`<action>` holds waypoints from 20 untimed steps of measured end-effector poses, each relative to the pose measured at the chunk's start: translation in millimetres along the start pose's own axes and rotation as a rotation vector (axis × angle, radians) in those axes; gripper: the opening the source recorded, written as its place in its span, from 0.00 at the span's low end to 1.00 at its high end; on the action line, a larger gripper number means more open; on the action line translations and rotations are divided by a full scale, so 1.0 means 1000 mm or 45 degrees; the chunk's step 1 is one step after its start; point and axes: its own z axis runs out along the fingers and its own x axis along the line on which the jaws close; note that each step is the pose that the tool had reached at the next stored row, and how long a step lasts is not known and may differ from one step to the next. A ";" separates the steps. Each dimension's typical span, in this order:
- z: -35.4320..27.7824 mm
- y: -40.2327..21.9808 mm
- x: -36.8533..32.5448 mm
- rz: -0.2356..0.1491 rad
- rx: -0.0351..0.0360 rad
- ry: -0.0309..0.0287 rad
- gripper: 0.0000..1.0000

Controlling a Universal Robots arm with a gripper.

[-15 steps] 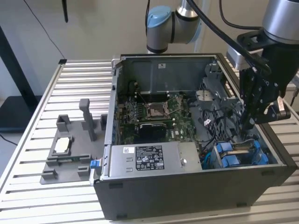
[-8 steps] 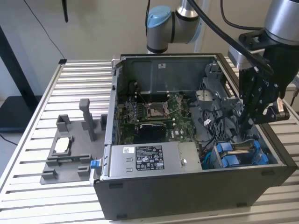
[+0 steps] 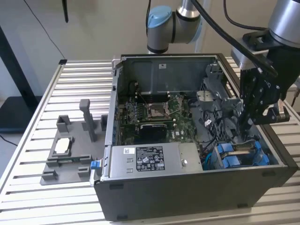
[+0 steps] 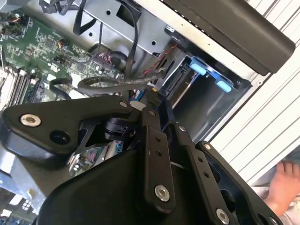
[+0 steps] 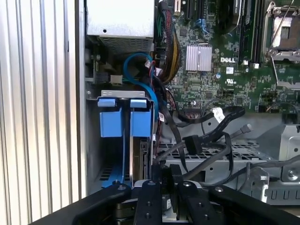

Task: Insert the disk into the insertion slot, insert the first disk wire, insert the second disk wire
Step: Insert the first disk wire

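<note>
Disk: the disk [image 5: 139,158] seems to stand on edge inside the insertion slot [image 5: 93,152], blue carrier tabs level with the bay's mouth. I judge this first step done.
Slot position: in the near corner of the computer case [image 3: 187,197] on the exterior view's right; the case stands on the slatted counter [image 3: 79,75].
Gripper: the gripper [image 3: 244,127] is lowered into the case just beside the slot, on the motherboard side.
Fingers: the fingers [image 5: 151,187] are clenched close together in both wire-side wrist views. A black wire [image 4: 117,84] lies right at their tips, but I cannot tell whether it is pinched between them.
Wires: black wires [image 5: 220,124] lie loose near the slot, and one connector [image 5: 192,143] hangs free, plugged into nothing.
Progress: roughly a third along; both wire insertions look left to do.
</note>
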 end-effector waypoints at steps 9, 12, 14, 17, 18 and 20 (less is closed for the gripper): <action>0.0022 -0.0087 0.0062 0.006 -0.0954 -0.0007 0.19; 0.0034 -0.0150 0.0081 0.008 -0.1171 -0.0009 0.19; 0.0042 -0.0204 0.0092 0.009 -0.1413 -0.0008 0.19; 0.0057 -0.0281 0.0101 0.011 -0.1736 -0.0007 0.19; 0.0065 -0.0307 0.0101 0.012 -0.1812 -0.0007 0.19; 0.0084 -0.0349 0.0102 0.012 -0.1916 -0.0009 0.19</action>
